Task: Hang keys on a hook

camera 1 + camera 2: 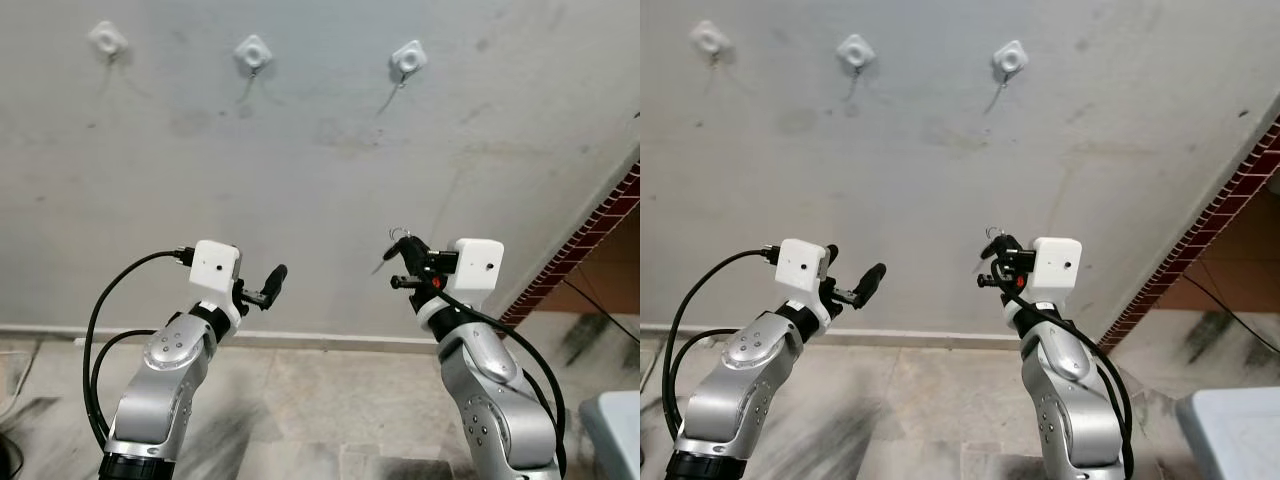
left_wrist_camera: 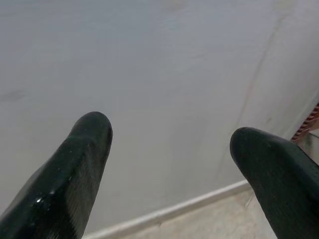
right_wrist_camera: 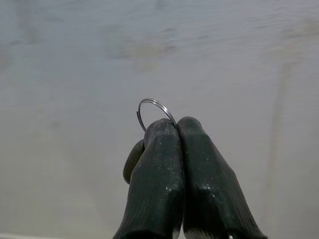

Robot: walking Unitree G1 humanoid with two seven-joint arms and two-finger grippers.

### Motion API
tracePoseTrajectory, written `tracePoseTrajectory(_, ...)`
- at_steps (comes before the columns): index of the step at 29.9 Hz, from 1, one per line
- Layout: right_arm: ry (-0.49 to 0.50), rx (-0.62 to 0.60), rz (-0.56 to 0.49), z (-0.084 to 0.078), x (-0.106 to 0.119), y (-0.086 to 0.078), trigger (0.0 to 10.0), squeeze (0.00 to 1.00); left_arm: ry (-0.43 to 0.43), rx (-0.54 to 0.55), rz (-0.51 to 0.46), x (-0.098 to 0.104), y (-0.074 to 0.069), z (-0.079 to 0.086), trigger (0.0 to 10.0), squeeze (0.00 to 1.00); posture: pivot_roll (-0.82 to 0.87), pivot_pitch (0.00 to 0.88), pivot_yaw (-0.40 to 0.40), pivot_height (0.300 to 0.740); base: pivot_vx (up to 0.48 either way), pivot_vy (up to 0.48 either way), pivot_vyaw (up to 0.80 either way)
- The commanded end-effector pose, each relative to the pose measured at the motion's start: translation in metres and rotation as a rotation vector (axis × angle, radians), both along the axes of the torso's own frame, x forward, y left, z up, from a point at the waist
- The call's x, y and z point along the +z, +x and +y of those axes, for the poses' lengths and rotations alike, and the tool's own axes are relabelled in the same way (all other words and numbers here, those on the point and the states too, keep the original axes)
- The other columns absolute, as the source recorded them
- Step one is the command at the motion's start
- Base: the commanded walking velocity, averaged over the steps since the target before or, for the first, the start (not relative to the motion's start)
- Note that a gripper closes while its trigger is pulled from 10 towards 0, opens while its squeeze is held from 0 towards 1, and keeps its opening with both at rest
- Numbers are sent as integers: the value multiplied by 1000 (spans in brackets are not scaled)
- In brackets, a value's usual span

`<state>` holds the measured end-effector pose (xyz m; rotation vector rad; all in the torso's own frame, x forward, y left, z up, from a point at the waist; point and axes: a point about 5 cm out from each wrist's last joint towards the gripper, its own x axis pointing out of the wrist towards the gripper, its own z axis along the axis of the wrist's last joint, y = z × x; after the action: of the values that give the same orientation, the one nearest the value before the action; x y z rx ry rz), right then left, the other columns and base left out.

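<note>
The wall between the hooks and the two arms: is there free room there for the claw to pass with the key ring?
Yes. The grey plaster wall is bare between the row of three white square hooks above and both claws below. The right claw, shut on the thin metal key ring, has open wall straight above it. The left claw is open, to the side.

The right gripper (image 3: 177, 124) covers part of the keys and part of the key ring (image 3: 152, 110). The wall hooks (image 1: 253, 52) are clear enough to make out their shape. A grey bin (image 1: 615, 430) is cut off at the corner.
</note>
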<state>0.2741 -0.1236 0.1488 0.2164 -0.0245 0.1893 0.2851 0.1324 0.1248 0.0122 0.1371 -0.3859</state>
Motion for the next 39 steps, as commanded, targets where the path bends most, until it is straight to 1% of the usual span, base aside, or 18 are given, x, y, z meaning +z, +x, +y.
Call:
tracePoseTrajectory(1, -14, -25, -13, -8, 2, 0, 10000, 0, -1, -13, -7, 3, -1, -6, 10000, 0, 107, 56, -33, 740, 472, 0, 0)
tracePoseTrajectory(6, -18, -24, -15, -7, 2, 1, 10000, 0, 7, -3, -11, 3, 0, -4, 10000, 0, 109, 53, -35, 740, 476, 0, 0)
tracePoseTrajectory(13, -23, -20, -17, -7, 2, 3, 10000, 0, -14, 3, -18, 4, 0, -4, 10000, 0, 112, 48, -38, 740, 458, 0, 0)
tracePoseTrajectory(20, -25, -9, -23, -4, 3, 4, 10000, 0, -19, 9, -16, 3, 0, -4, 10000, 0, 116, 41, -41, 740, 0, 0, 0)
tracePoseTrajectory(24, -22, 7, -41, 0, 7, 7, 10000, 0, -16, 10, -16, 3, 0, -4, 10000, 0, 121, 38, -41, 740, 0, 0, 0)
tracePoseTrajectory(26, -24, 27, -60, 4, 12, 9, 10000, 0, -8, 6, -26, 4, 0, -5, 10000, 0, 123, 46, -41, 740, 0, 0, 0)
tracePoseTrajectory(33, -13, 46, -78, 8, 16, 10, 10000, 0, 28, -11, -48, 6, -2, -6, 10000, 0, 129, 50, -40, 740, 0, 0, 0)
tracePoseTrajectory(37, 23, 75, -115, 16, 26, 15, 10000, 0, 53, -31, -82, 11, -3, -9, 10000, 0, 138, 57, -36, 740, 0, 0, 0)
tracePoseTrajectory(39, 23, 75, -115, 16, 26, 15, 10000, 0, 53, -31, -82, 11, -3, -9, 10000, 0, 138, 57, -36, 740, 0, 0, 0)
